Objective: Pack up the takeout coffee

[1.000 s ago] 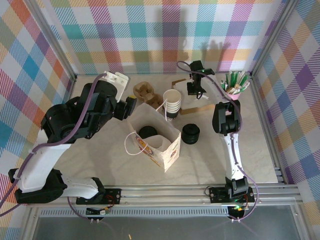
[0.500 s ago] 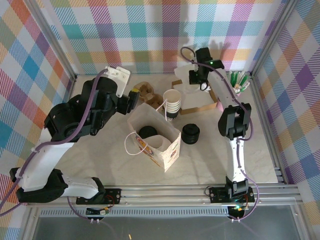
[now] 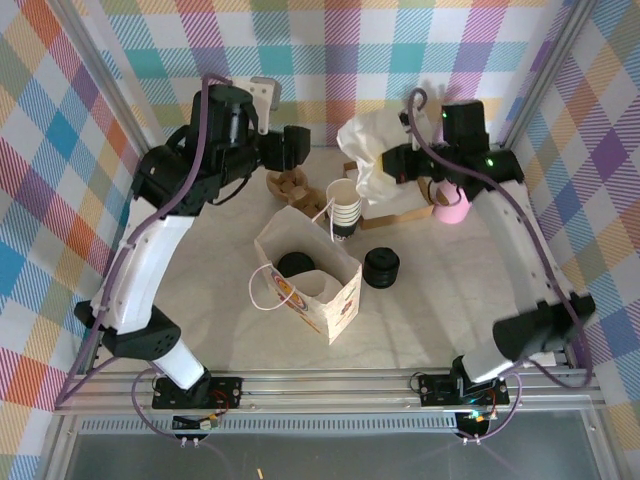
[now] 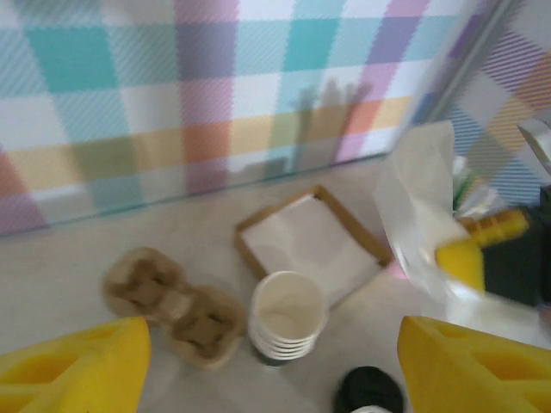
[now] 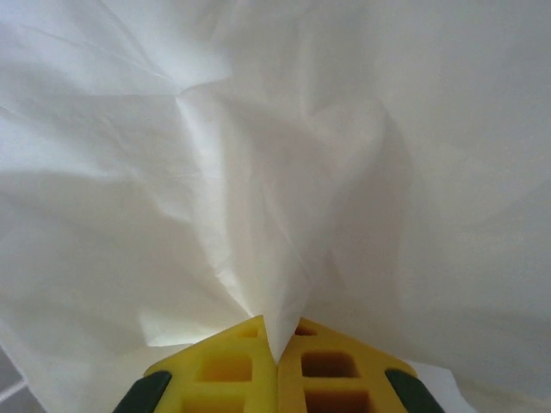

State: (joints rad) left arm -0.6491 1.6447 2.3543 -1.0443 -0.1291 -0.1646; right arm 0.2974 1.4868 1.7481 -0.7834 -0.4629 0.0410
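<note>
The takeout coffee stands inside the open paper bag at the middle of the counter, its round black lid facing up. The right claw is clenched on a crumpled white napkin. The sheet is pinched between its yellow fingers and held up in the air near the back wall, by the cardboard napkin tray. The left claw is released and grasps nothing, raised above the cardboard cup carrier with its jaws spread wide. A stack of lidless cream cups stands just behind the bag. A squat stack of black lids sits just right of the bag, and a pink cup stands beside the tray.
</note>
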